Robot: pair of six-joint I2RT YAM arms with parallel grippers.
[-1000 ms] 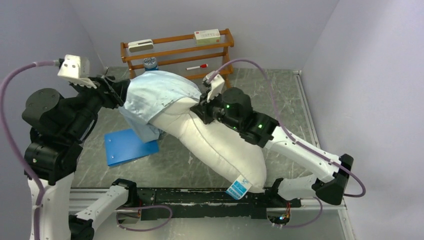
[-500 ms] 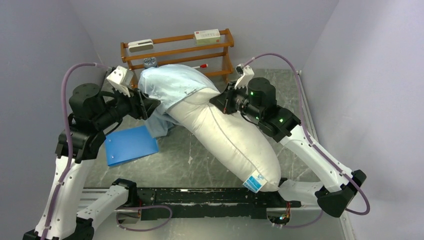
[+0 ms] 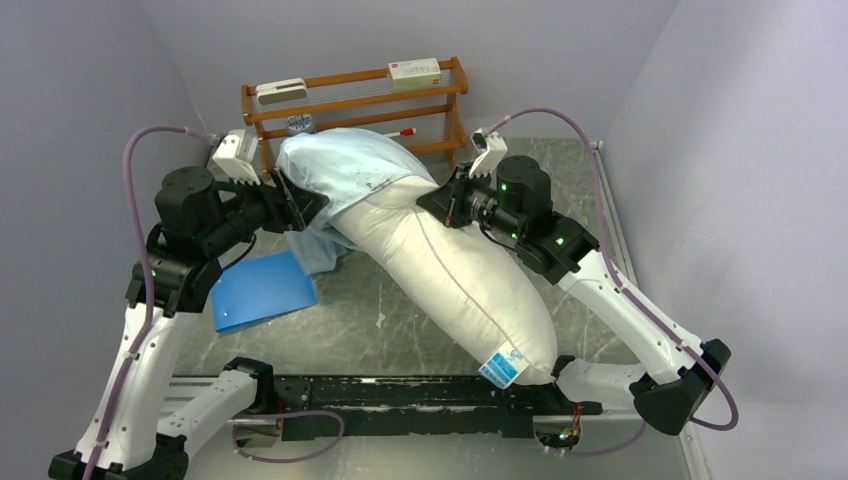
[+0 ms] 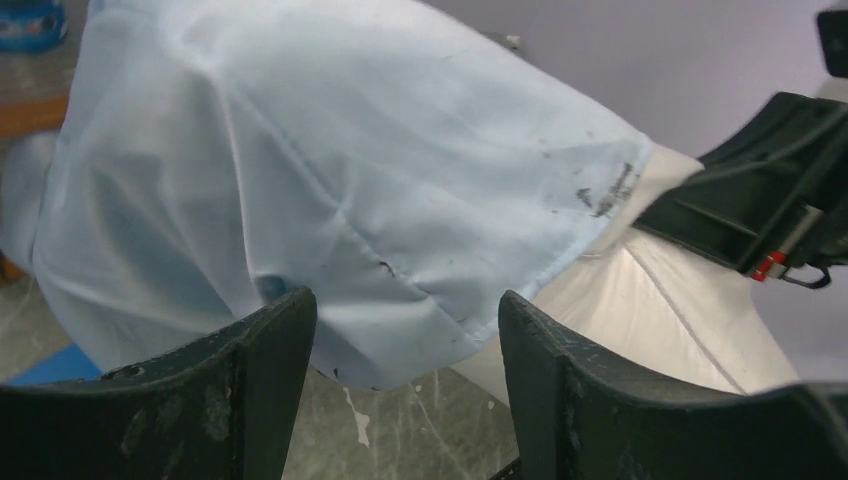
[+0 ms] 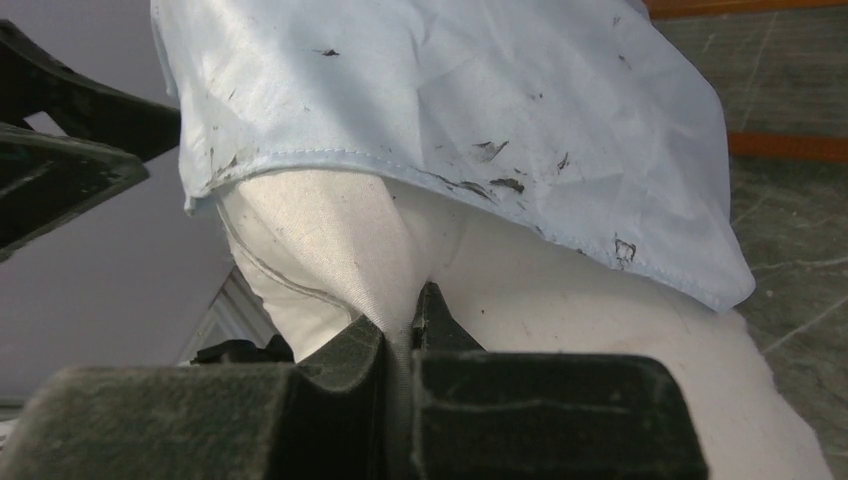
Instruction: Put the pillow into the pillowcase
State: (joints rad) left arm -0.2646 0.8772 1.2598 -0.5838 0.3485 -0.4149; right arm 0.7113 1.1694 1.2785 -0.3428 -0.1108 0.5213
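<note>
The white pillow (image 3: 455, 285) slants from the table's near edge up toward the back. Its upper end is inside the light blue pillowcase (image 3: 345, 170), which covers about a third of it. My right gripper (image 3: 445, 205) is shut on a pinch of the pillow's white fabric (image 5: 300, 240) just below the case's hem (image 5: 330, 155); in its wrist view that gripper (image 5: 405, 325) has cloth squeezed between the jaws. My left gripper (image 3: 300, 205) is at the case's left side. In the left wrist view it (image 4: 405, 300) stands open, and the pillowcase's (image 4: 330, 150) loose lower edge hangs just beyond the fingertips.
A flat stiff blue rectangle (image 3: 262, 290) lies on the marble table under the left arm. A wooden rack (image 3: 355, 100) at the back holds a white box (image 3: 414, 70) and a marker (image 3: 395, 133). Purple walls close in on both sides.
Over the second, both arms swung the pillow and case right, and the left arm dropped lower. Since half a second ago the left jaws have widened.
</note>
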